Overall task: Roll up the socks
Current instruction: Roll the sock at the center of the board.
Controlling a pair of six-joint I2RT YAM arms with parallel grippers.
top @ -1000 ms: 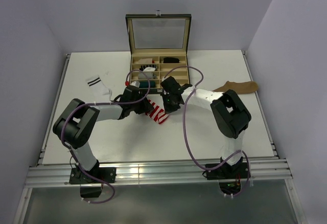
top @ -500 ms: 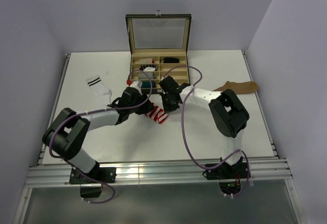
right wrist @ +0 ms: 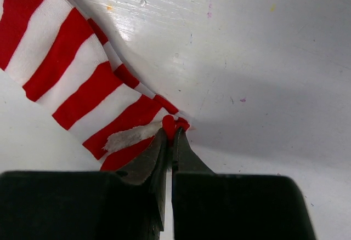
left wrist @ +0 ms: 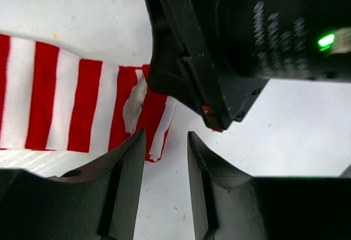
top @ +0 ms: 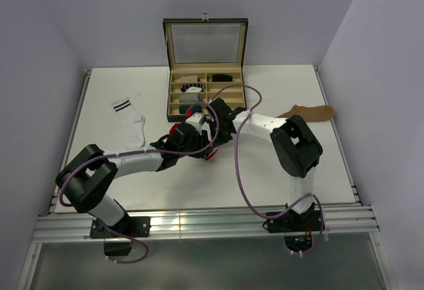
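Jaws of the right arm (top: 265, 126) are pressed together on the red corner of the red-and-white striped sock (right wrist: 82, 81), which lies flat on the white counter (top: 278, 164) and trails away from the tips. Jaws of the left arm (top: 136, 161) stand partly spread over bare counter, gripping nothing, the same sock's end just ahead of one tip. The white sock (top: 129, 114) lies well left of both jaws, the tan sock (top: 308, 112) well right, and an open compartment box (top: 205, 88) just beyond.
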